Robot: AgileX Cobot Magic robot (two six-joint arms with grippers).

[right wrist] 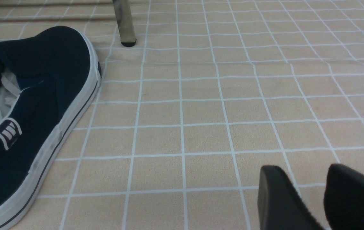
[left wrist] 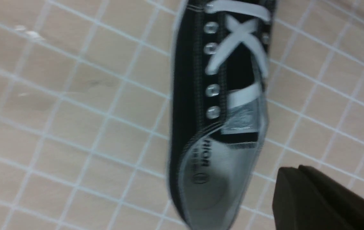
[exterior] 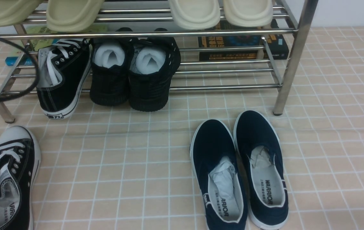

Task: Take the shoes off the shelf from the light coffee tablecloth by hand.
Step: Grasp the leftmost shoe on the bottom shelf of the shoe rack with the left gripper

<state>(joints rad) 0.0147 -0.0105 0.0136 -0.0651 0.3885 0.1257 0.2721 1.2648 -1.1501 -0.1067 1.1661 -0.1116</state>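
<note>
Jaws: left (left wrist: 292, 167) shut and empty, right (right wrist: 302, 167) parted, nothing between | I see open tablecloth (exterior: 338, 143) right of the slip-ons (exterior: 222, 172)

The black canvas lace-up sneakers (exterior: 61, 76) have white laces and soles, the low canvas slip-ons (exterior: 215, 153) are navy with white trim, and the light beige-pink cloth (exterior: 143, 153) bears a white grid.

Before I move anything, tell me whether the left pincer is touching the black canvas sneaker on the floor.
Apart: the left wrist view shows bare cloth between the pincer and sneaker.
</note>
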